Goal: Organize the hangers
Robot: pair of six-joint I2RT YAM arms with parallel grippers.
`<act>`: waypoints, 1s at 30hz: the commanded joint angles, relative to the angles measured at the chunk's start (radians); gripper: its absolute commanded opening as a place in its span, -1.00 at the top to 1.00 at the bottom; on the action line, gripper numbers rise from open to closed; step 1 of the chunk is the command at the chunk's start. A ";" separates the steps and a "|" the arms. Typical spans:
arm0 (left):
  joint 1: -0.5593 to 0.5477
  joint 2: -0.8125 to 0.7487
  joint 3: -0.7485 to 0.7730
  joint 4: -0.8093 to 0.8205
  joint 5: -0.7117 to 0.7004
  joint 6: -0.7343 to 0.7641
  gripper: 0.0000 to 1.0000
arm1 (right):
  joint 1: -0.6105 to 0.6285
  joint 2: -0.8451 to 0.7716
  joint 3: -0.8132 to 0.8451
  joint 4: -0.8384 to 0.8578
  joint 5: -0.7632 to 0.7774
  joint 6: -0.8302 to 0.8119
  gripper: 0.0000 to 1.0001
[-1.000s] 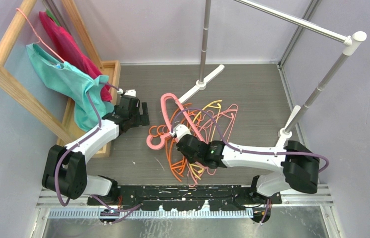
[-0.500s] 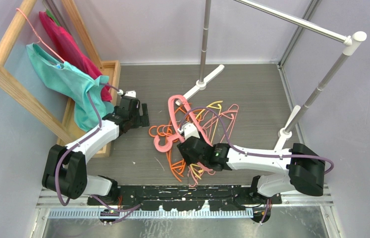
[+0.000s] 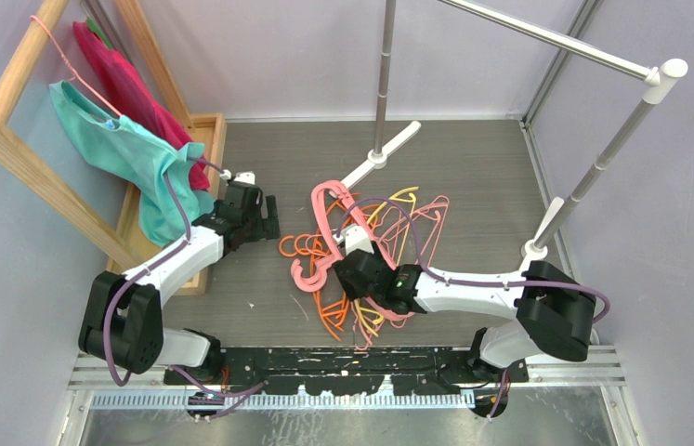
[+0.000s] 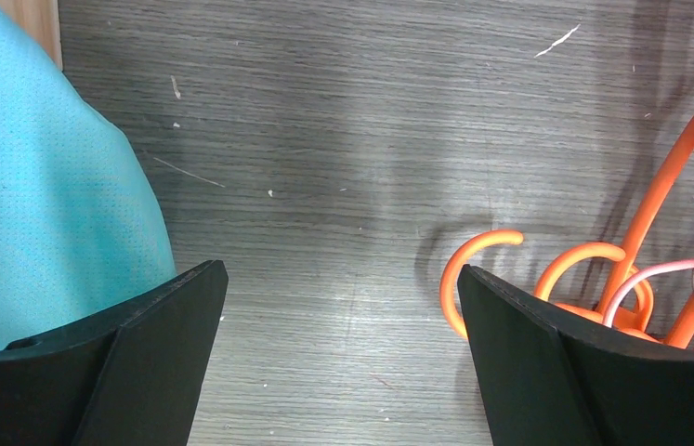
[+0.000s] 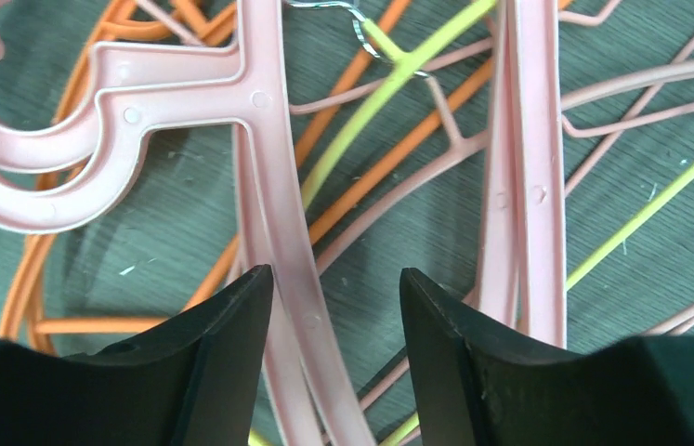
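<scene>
A tangle of thin pink, orange and yellow hangers [image 3: 389, 232] lies on the grey floor in mid-scene. A thicker pink plastic hanger [image 3: 324, 223] rests on top of the pile, its hook [image 3: 306, 274] pointing left. My right gripper [image 3: 354, 258] hovers over it, open. In the right wrist view one arm of the pink plastic hanger [image 5: 259, 121] passes between the jaws of my right gripper [image 5: 336, 297], close to the left finger, ungripped. My left gripper [image 3: 264, 216] is open left of the pile. The left wrist view shows this gripper [image 4: 343, 307] with bare floor between its fingers and orange hooks [image 4: 482, 269] beside the right finger.
A metal clothes rail [image 3: 547, 37] stands on poles behind and right of the pile, one foot [image 3: 389, 149] close to the hangers. At the left, a wooden rack [image 3: 18, 158] carries a teal cloth [image 3: 111, 139] and a red cloth [image 3: 129, 84], over a wooden tray [image 3: 208, 130].
My right gripper has opened and let go of the thick pink hanger, which has settled a little to the right on the pile. The left arm has not moved.
</scene>
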 commanded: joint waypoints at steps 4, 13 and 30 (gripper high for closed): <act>0.001 -0.017 0.001 0.022 -0.004 -0.004 -0.96 | -0.038 -0.023 -0.032 0.104 -0.082 -0.036 -0.15; 0.001 -0.016 -0.001 0.022 -0.009 -0.001 -0.96 | -0.038 -0.017 -0.044 0.120 -0.119 -0.040 0.58; 0.001 -0.032 -0.024 0.036 -0.006 -0.007 -0.96 | -0.163 -0.354 0.018 0.235 -0.104 0.061 0.98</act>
